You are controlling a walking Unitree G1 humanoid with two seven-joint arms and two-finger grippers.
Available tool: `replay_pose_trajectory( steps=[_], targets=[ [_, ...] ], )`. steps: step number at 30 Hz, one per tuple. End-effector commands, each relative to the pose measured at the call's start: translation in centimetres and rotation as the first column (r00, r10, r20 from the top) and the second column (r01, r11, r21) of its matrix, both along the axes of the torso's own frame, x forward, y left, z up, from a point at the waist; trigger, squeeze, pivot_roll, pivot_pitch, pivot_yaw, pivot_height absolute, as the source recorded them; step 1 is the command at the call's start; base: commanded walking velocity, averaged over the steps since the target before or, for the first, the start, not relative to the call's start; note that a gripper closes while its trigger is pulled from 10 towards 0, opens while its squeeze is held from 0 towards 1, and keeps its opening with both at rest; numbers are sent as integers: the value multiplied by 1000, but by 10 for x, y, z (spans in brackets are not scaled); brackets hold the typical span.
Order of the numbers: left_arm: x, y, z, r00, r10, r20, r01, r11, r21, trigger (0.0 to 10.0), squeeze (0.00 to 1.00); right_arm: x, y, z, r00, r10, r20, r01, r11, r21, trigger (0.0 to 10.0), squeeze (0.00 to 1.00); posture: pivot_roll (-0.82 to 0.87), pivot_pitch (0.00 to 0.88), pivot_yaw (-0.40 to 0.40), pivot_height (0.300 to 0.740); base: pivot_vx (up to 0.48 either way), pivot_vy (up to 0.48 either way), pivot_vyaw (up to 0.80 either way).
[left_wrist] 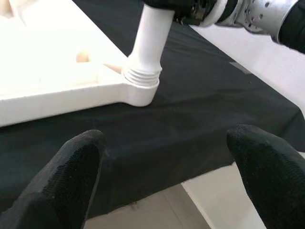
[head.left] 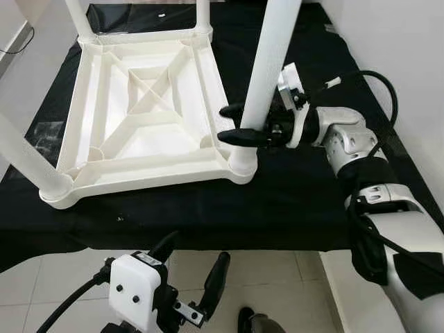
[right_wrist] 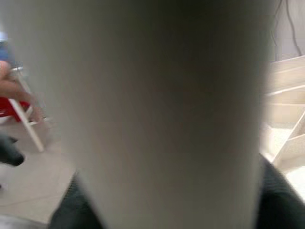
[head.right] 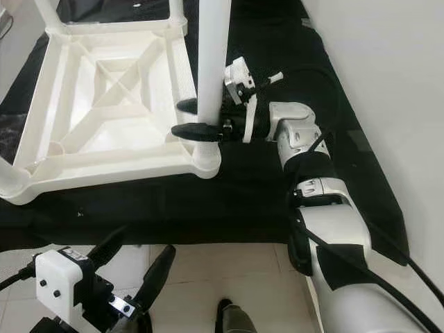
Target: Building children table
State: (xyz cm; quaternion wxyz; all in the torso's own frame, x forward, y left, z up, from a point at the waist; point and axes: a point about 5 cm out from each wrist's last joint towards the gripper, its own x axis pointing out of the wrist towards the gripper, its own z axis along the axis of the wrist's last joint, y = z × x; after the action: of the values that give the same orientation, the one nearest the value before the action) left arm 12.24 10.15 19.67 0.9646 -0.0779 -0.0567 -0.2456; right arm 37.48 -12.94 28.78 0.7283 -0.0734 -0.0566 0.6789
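A white plastic table top [head.left: 146, 111] lies upside down on a black cloth [head.left: 291, 194]. White legs stand in its corners. My right gripper [head.left: 239, 123] is shut on the near right leg [head.left: 267, 62], one black finger on each side, just above the corner socket [left_wrist: 142, 81]. In the right wrist view this leg [right_wrist: 162, 109] sits blurred between the fingers. My left gripper [head.left: 191, 267] hangs open and holds nothing, low in front of the cloth's near edge over the tiled floor; its fingertips [left_wrist: 71, 176] point towards that same corner.
The near left leg [head.left: 28, 163] juts out towards me. Two more legs [head.left: 78, 17] rise at the far corners. A white wall [head.left: 395, 35] runs along the right. A dark foot [head.left: 251, 321] is on the tiles below. A person's arm [right_wrist: 14, 88] shows beyond the held leg.
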Motion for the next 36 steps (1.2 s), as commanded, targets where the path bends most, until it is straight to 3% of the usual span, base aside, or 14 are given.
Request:
replay_pose_trajectory(
  steps=[1,6,11,13,14,15,16,17,18,27,28,32,33,36],
  targets=[
    [-2,0,1,1000,-4,-6,4,1000,4,10000,0,-3,-7,-8,999,35,-14,-35,999,-2,0,0,217,282,-62,740,0,0,0],
    [1,0,2,1000,-5,4,5,1000,7,10000,0,-7,-20,-8,999,27,18,-27,1000,-12,0,0,208,272,-62,740,0,0,0],
    [6,0,5,1000,-18,20,18,1000,12,10000,0,-21,-24,-39,970,-236,59,237,971,-22,0,0,175,244,-67,740,0,0,0],
    [8,1,6,1000,-16,21,15,1000,11,10000,0,-23,-17,-56,915,-403,13,403,915,4,0,0,166,237,-68,740,0,0,0],
    [9,2,7,1000,-19,23,19,1000,18,10000,0,-24,-16,-83,729,-684,-29,683,729,-43,0,0,162,234,-67,740,0,0,0],
    [9,2,7,1000,-19,23,19,1000,18,10000,0,-24,-16,-83,729,-684,-29,683,729,-43,0,0,162,234,-67,740,0,0,0],
    [11,2,6,1000,-22,20,21,999,25,10000,0,-43,-17,-116,497,-866,-59,858,500,-118,0,0,156,227,-60,740,0,0,0],
    [12,2,5,999,-27,19,26,999,32,10000,0,-67,-16,-139,340,-940,-36,922,341,-182,0,0,166,213,-57,740,0,0,0],
    [13,3,5,999,-29,17,29,999,35,10000,0,-84,-10,-148,280,-960,-17,939,278,-205,0,0,164,210,-56,740,0,0,0],
    [19,2,4,999,-40,26,39,998,42,10000,0,-89,29,-136,353,-931,-95,921,364,-142,0,0,163,169,-47,740,0,0,0],
    [20,3,5,999,-37,27,36,998,42,10000,0,-86,32,-131,372,-923,-96,918,381,-112,10000,0,166,169,-48,740,0,0,0],
    [21,3,5,999,-35,28,34,998,44,10000,0,-82,37,-115,422,-901,-103,903,427,-36,10000,0,166,166,-49,740,0,0,0],
    [21,3,5,999,-35,28,34,998,45,10000,0,-78,41,-99,512,-846,-150,858,511,50,10000,1000,165,167,-51,740,0,0,0],
    [22,3,6,999,-33,30,32,999,42,10000,0,-77,45,-54,803,-580,-134,595,774,218,10000,1000,164,172,-55,740,0,0,0]
  ],
)
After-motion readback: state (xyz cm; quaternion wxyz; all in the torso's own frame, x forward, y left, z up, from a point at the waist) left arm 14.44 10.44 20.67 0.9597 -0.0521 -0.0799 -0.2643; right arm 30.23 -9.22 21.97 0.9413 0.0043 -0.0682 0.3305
